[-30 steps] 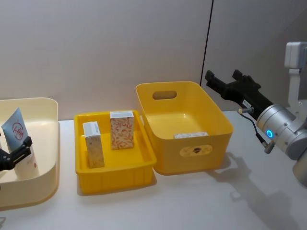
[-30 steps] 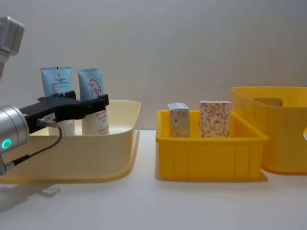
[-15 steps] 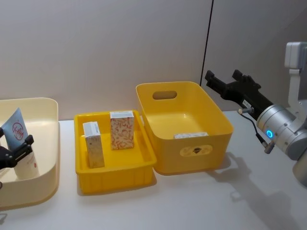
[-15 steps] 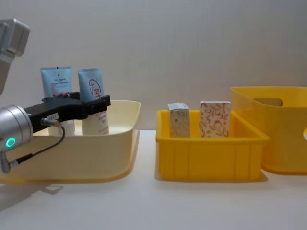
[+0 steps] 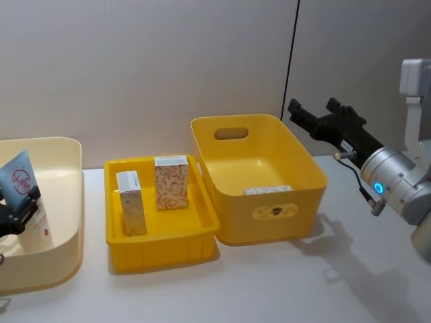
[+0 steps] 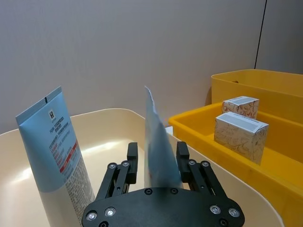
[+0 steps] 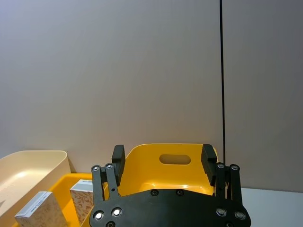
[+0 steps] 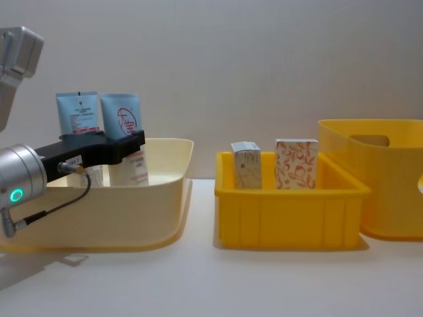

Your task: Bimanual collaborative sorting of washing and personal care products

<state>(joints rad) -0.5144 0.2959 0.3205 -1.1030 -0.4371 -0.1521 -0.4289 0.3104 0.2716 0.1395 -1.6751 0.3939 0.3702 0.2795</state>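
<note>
Currently, my left gripper (image 6: pixel 157 149) is open around a near-upright squeeze tube (image 8: pixel 122 113) inside the cream tub (image 8: pixel 158 193) (long axis roughly vertical, nearest this arm). Far right, my right gripper (image 7: pixel 163 156) hangs open to the right of the yellow crate (image 5: pixel 300 176).

The left gripper (image 6: pixel 157 149) and the right gripper (image 7: pixel 163 154) were matte black with silver screws. Behind them sat silver cylindrical wrists (image 5: pixel 394 178), each with a glowing ring and a thin black cable.
</note>
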